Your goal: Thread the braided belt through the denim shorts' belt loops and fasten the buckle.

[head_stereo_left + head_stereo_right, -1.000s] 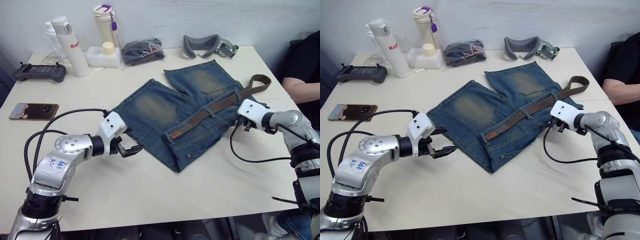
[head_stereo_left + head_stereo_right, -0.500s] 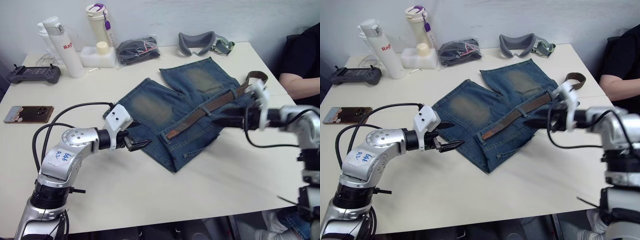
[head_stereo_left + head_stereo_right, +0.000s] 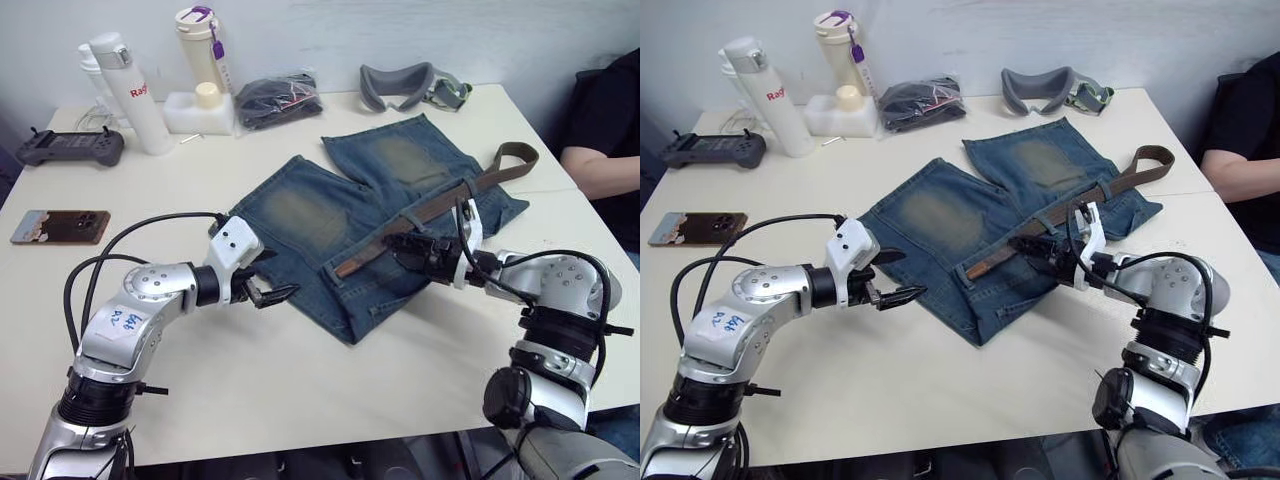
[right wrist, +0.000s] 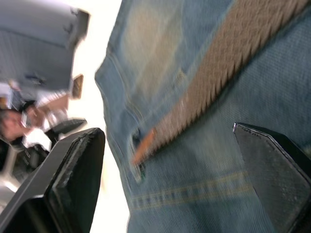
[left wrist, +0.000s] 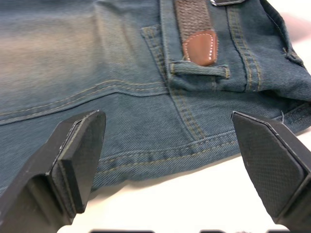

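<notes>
Here both end effectors gape over the denim shorts [image 3: 330,215], bottles [image 3: 130,75] and goggles [image 3: 410,85] standing well behind.

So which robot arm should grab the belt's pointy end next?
Probably the left. Its open pincer faces the belt's leather tip, stopped at a belt loop. The right pincer, also open, hovers farther along the braided belt.
</notes>
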